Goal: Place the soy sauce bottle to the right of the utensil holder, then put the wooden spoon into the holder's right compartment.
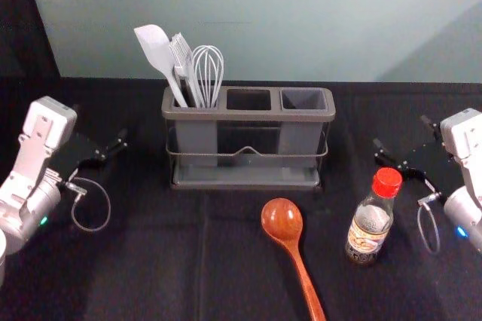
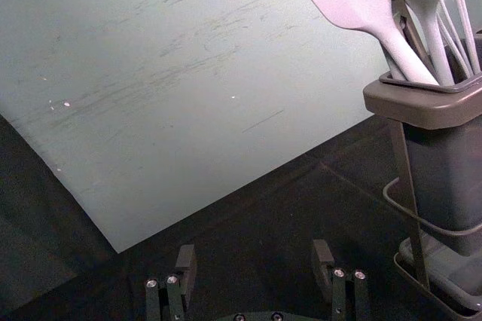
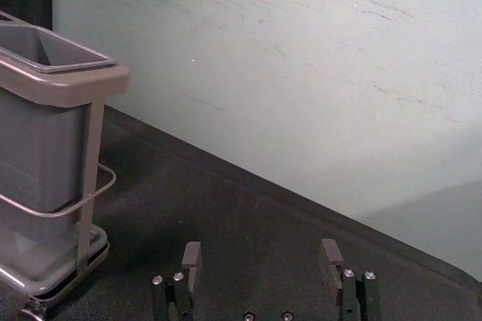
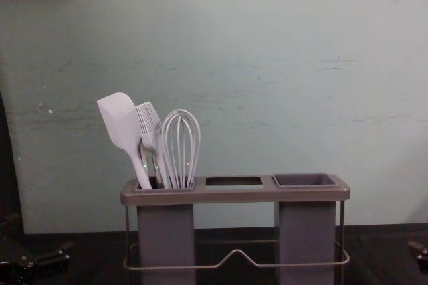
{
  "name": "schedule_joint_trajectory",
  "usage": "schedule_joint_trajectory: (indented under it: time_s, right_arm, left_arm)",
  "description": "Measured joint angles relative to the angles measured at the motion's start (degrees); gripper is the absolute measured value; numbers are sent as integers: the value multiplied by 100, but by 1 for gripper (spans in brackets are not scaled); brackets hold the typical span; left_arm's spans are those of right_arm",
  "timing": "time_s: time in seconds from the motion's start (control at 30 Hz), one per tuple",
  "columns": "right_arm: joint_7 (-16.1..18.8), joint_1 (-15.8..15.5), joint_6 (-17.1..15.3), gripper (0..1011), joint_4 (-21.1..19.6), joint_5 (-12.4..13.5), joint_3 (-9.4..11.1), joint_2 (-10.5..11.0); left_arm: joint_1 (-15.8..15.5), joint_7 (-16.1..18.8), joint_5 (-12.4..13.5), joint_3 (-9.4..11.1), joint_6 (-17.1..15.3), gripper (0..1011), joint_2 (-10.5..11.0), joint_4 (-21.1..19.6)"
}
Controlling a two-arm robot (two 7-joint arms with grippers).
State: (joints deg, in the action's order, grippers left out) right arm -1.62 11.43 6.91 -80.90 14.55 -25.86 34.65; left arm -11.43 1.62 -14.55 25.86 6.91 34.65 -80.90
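Right of the utensil holder (image 1: 248, 115), our right gripper (image 3: 260, 253) hangs open; left of it, our left gripper (image 2: 254, 255) likewise. An off-centre grasp could tip the soy sauce bottle (image 1: 371, 219), before the holder's right end, toward the wooden spoon (image 1: 282, 218).

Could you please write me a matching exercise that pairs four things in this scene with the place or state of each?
1. Soy sauce bottle
2. Wooden spoon
3. Whisk
4. Right end effector

A. In the left compartment
B. Open, holding nothing
C. Lying in front of the utensil holder
D. Standing, with a red cap

Right pairs: 1-D, 2-C, 3-A, 4-B.
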Motion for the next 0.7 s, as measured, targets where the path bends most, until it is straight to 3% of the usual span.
schedule_joint_trajectory:
  time_s: [0.7]
  right_arm:
    - [0,0,0,1002,0,0,0,0]
  left_arm:
    - [0,0,0,0,0,1005,0,0]
